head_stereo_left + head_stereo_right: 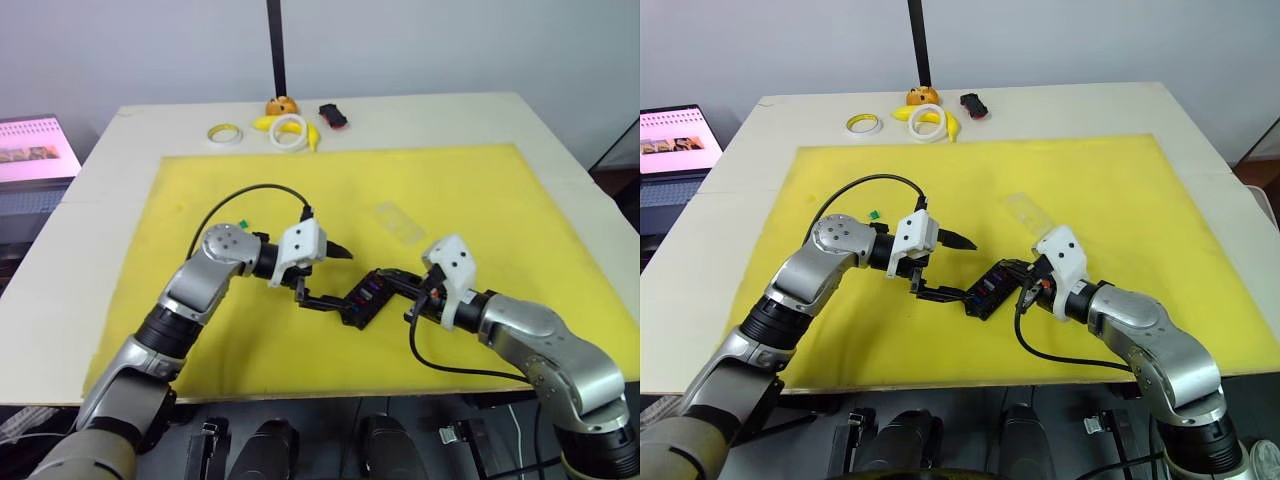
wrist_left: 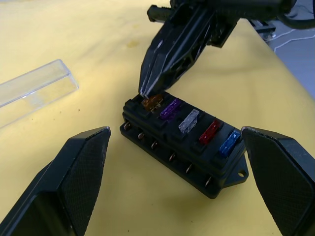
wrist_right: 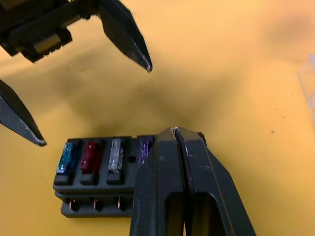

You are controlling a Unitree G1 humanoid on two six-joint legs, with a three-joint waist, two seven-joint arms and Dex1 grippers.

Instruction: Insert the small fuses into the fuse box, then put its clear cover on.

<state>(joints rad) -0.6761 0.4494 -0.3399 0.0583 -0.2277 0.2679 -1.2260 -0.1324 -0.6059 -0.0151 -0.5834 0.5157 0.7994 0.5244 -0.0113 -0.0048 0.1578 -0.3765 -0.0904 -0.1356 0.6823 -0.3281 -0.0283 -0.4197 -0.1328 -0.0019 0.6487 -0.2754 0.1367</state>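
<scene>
yellow mat [image 1: 250, 340] on white table [image 1: 80, 230]

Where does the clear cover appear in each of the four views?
Left eye view: the clear cover lies on the yellow mat, beyond the fuse box.
Right eye view: the same place.
Left wrist view: at the picture's edge.
Right wrist view: a corner.
Shared landmark: the fuse box.
</scene>
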